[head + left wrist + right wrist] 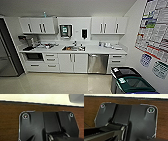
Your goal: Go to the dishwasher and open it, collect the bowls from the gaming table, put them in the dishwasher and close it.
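Approach step, by the look of it: the dishwasher (pixel 98 63) is seen shut under the counter (pixel 105 50), right of the white cabinet doors (pixel 73 62). Jaw state can't be told. Closer positioning is probably needed before its door gets pulled.

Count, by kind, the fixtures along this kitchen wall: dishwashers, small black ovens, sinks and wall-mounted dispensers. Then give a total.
Dishwasher: 1
Small black oven: 1
Sink: 1
Wall-mounted dispensers: 2
Total: 5
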Robot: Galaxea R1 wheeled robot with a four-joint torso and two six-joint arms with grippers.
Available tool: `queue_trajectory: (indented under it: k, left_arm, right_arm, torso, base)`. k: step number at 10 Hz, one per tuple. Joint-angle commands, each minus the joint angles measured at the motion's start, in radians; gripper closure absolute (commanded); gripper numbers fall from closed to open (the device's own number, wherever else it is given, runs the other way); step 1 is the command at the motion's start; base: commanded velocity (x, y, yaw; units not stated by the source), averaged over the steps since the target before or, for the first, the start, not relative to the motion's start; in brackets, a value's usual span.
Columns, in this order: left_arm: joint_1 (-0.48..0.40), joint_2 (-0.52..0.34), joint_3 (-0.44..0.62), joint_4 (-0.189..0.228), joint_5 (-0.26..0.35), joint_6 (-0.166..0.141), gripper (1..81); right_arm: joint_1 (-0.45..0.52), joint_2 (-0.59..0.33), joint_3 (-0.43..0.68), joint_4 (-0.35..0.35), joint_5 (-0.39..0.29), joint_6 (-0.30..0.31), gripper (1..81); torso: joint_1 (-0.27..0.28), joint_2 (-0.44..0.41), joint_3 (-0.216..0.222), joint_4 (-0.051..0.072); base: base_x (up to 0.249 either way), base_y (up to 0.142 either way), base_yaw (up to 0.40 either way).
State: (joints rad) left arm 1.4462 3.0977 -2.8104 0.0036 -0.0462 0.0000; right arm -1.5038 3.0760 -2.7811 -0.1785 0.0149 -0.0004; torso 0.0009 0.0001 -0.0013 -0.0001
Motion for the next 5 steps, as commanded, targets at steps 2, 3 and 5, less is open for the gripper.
queue_trajectory:
  k: [2,3,5]
  left_arm:
    - [-0.059,0.003,0.000,-0.001,0.045,0.005,1.0]
    - [-0.059,0.003,0.000,-0.002,0.045,0.005,1.0]
    - [-0.059,0.003,0.000,-0.001,0.045,0.005,1.0]
  right_arm:
    - [0.055,0.002,0.003,-0.010,-0.052,-0.004,1.0]
    - [0.053,0.002,0.003,-0.009,-0.050,-0.004,1.0]
    - [0.053,0.002,0.003,-0.010,-0.050,-0.004,1.0]
  torso:
    - [0.000,0.000,0.000,0.000]
    - [0.000,0.000,0.000,0.000]
    - [0.000,0.000,0.000,0.000]
  base:
    - [0.144,0.000,0.000]
    - [0.144,0.000,0.000]
    - [0.144,0.000,0.000]
